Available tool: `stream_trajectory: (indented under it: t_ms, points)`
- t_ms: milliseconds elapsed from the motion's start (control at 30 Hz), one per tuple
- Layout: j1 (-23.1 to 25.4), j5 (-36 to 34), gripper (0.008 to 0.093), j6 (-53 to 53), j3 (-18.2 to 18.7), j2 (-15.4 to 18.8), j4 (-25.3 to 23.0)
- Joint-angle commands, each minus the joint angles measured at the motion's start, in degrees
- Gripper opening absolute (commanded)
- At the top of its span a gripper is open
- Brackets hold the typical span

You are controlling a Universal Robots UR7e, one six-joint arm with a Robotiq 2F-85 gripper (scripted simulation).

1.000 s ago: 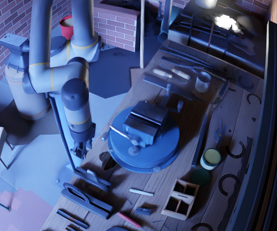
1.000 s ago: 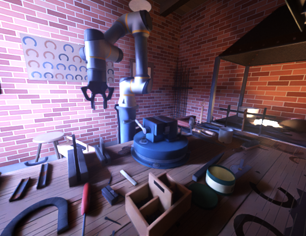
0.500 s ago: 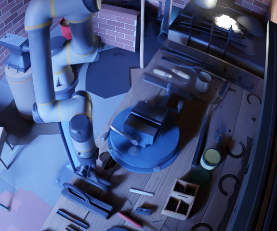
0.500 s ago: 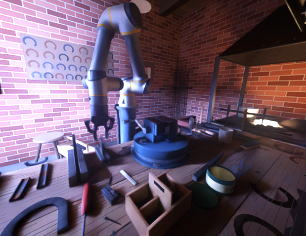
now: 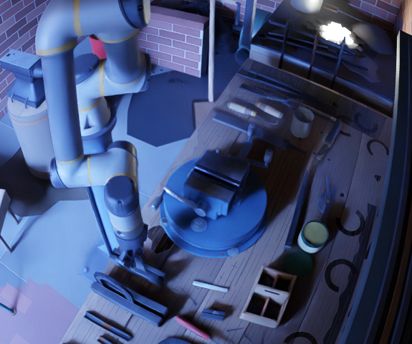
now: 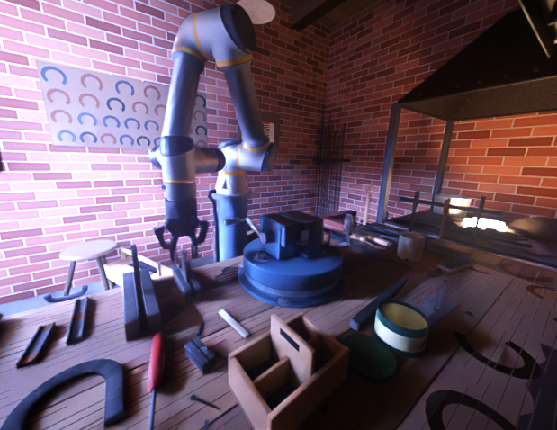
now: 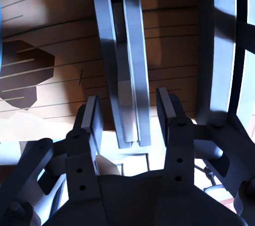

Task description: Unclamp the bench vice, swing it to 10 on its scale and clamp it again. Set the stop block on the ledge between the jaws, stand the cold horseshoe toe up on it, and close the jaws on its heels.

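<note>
The bench vice (image 5: 216, 181) (image 6: 292, 234) sits on a round blue swivel base in the middle of the wooden bench. Its jaws stand slightly apart. A handle bar (image 5: 183, 200) sticks out toward the arm. My gripper (image 5: 136, 263) (image 6: 181, 241) (image 7: 128, 114) hangs open and empty near the bench's left edge. It is just above a small grooved rack (image 5: 147, 273) (image 6: 185, 278) (image 7: 123, 64) with a thin piece standing in its slot. A larger rack (image 5: 128, 298) (image 6: 140, 292) holds a horseshoe on edge. A small dark block (image 5: 213, 314) (image 6: 202, 354) lies on the near bench.
Behind the bench are a brick wall and a forge with a glowing fire (image 5: 335, 33) (image 6: 487, 224). A wooden divided box (image 5: 269, 296) (image 6: 287, 370), a round tin (image 5: 312, 236) (image 6: 401, 326), a red-handled tool (image 6: 155, 357) and a large horseshoe (image 6: 70, 394) lie on the near bench.
</note>
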Motion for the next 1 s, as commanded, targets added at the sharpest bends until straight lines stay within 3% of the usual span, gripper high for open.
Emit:
stream_trajectory:
  t_ms: [0,100,733,967]
  points:
    - [0.0,0.0,0.0480,0.0,0.0,0.0,0.0]
    - [0.0,0.0,0.0465,0.0,0.0,0.0,0.0]
    - [0.0,0.0,0.0085,0.0,0.0,0.1,-0.1]
    - [0.0,0.0,0.0080,0.0,0.0,0.1,-0.1]
